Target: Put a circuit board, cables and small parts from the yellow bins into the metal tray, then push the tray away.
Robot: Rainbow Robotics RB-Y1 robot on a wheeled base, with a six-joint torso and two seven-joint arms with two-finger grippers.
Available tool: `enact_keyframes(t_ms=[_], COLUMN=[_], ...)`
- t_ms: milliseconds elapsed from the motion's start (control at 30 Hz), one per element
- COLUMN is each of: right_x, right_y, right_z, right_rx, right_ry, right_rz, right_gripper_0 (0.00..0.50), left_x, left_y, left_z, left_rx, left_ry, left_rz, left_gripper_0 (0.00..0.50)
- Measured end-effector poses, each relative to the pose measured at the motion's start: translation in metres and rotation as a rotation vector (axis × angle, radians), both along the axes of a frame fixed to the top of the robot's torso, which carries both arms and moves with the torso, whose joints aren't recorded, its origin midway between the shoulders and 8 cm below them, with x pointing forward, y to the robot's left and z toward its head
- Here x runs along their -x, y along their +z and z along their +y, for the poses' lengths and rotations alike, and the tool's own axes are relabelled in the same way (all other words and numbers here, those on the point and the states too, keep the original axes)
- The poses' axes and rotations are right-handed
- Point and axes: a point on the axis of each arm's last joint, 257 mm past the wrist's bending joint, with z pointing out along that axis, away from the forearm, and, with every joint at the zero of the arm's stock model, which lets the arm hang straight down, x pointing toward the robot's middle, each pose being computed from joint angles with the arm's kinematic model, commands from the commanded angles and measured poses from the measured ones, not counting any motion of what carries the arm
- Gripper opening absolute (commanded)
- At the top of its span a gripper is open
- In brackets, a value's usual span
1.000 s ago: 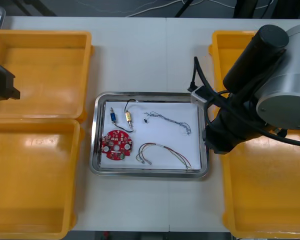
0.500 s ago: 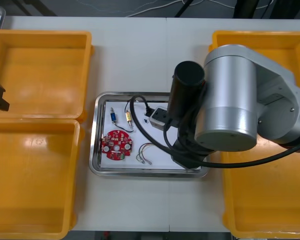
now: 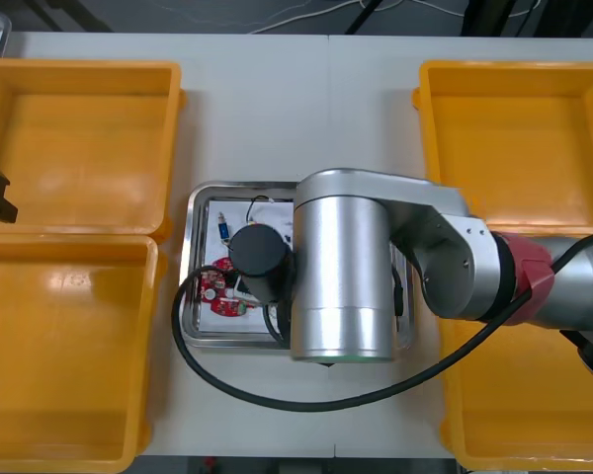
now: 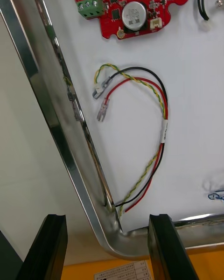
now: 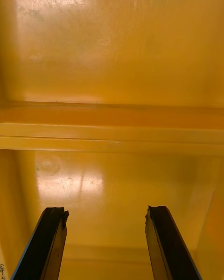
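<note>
Shiny tray [image 4: 52,121], round red board [image 4: 135,0], right pincer [image 4: 106,217] above

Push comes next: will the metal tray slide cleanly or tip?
Likely slides easily: the metal tray sits low on the smooth table, so tipping seems unlikely. The loose red and yellow cable and circuit board may shift on its white inside. Right gripper, open, hovers at the tray's corner; left gripper hangs over the yellow bins.

Front view: my right arm [image 3: 341,267] covers most of the metal tray [image 3: 237,187] and part of the round red circuit board [image 3: 213,288]. Right wrist view: board and twisted blue and white cable [image 4: 215,197] are cut off at the edge.
</note>
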Motion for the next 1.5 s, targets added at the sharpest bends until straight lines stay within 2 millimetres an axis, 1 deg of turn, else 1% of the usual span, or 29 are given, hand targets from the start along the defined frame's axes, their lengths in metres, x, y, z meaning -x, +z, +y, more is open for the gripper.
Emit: enact_keyframes(t_ms=[100,300,567,933,1067,1500], right_x=[-0.001,0.001,0.011,0.001,-0.001,0.007], right_y=[-0.01,-0.027,-0.043,-0.057,-0.059,-0.073], right_z=[0.014,0.027,0.029,0.033,0.035,0.034], right_rx=[-0.017,-0.01,0.014,0.054,0.048,0.033], right_ry=[0.042,0.144,0.177,0.206,0.215,0.215], right_rz=[-0.01,-0.014,-0.003,-0.069,-0.091,-0.076], right_gripper_0=[0.5,0.5,0.5,0.5,0.5,0.5], left_x=[-0.001,-0.002,-0.003,-0.006,-0.007,-0.008], left_y=[0.002,0.006,0.008,0.015,0.016,0.018], left_z=[0.001,0.005,0.01,0.008,0.004,-0.006], left_rx=[0.003,0.002,-0.013,-0.011,-0.001,0.015], left_ry=[0.005,0.017,0.03,0.025,0.011,-0.018], left_rz=[-0.007,-0.02,-0.028,-0.056,-0.064,-0.07], left_gripper_0=[0.5,0.5,0.5,0.5,0.5,0.5])
